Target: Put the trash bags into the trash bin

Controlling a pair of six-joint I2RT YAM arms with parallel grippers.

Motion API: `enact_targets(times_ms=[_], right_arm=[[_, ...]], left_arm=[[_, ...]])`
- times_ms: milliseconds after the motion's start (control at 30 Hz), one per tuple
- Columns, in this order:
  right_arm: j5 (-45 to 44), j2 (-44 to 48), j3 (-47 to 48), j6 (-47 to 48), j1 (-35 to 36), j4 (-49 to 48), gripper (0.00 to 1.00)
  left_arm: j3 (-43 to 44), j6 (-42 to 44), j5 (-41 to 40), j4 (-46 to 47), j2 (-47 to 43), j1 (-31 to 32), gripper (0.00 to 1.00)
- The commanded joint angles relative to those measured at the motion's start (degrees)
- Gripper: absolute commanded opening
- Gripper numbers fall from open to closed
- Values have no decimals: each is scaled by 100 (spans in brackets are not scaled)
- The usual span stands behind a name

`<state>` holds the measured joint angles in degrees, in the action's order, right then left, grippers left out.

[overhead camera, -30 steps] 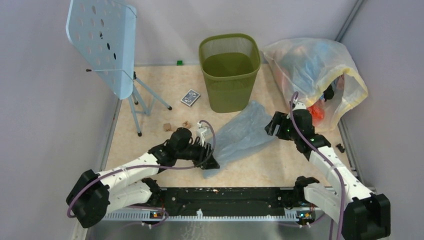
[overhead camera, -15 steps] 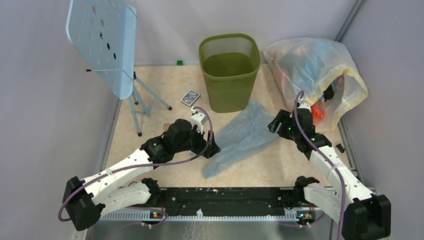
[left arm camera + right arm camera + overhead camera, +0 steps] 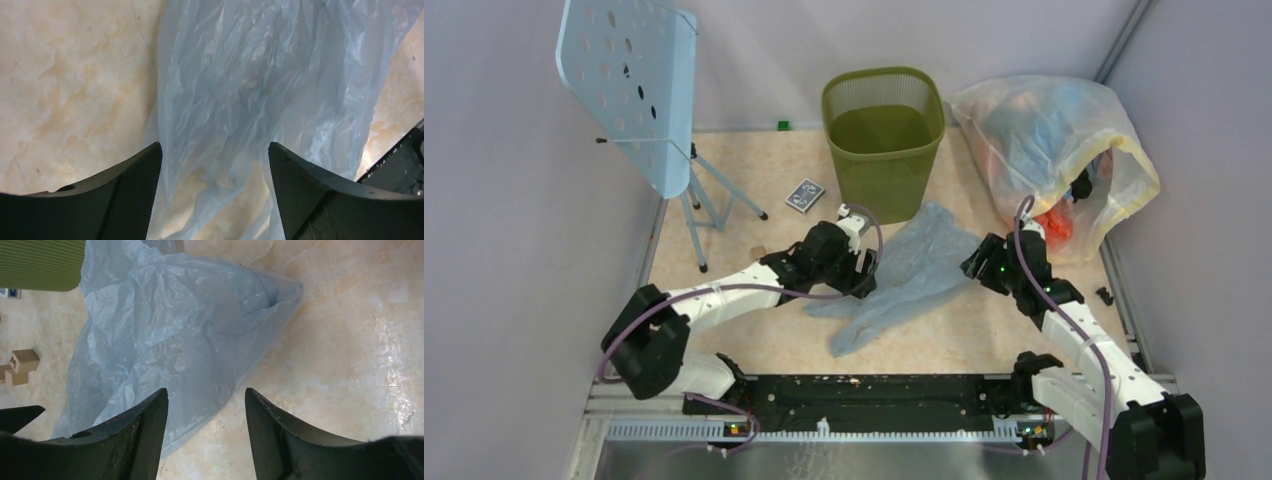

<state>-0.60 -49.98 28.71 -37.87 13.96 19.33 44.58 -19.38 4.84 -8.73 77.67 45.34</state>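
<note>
A pale blue-grey crinkly trash bag point(image 3: 914, 268) lies flat on the table in front of the olive-green mesh trash bin point(image 3: 885, 140). My left gripper point(image 3: 864, 275) is open over the bag's left edge; in the left wrist view the bag point(image 3: 255, 85) lies between and below the spread fingers point(image 3: 127, 195). My right gripper point(image 3: 977, 262) is open at the bag's right edge; in the right wrist view the bag point(image 3: 170, 335) reaches under the left finger point(image 3: 135, 435), and a corner of the bin point(image 3: 40, 262) shows at top left.
A big clear-yellowish sack point(image 3: 1054, 150) of coloured items stands at the back right. A pale blue perforated stand point(image 3: 639, 90) on a tripod stands at the back left. A card deck point(image 3: 805, 195) and small wooden blocks point(image 3: 20, 365) lie left of the bin.
My left arm has swung forward, from the bag's near corner up to its left edge. The bag's left side has shifted a little. My right gripper has barely moved.
</note>
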Motion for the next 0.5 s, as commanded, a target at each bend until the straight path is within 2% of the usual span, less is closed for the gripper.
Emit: enact_targets(times_ms=[0, 133, 467], right_arm=[[-104, -11, -145, -308, -51, -294, 57], [7, -108, -356, -328, -51, -543, 53], [378, -337, -494, -201, -51, -863, 40]], left_arm=[[434, 188, 83, 916, 487, -50, 82], [539, 115, 88, 1293, 1053, -112, 68], [764, -154, -101, 1644, 1900, -265, 71]])
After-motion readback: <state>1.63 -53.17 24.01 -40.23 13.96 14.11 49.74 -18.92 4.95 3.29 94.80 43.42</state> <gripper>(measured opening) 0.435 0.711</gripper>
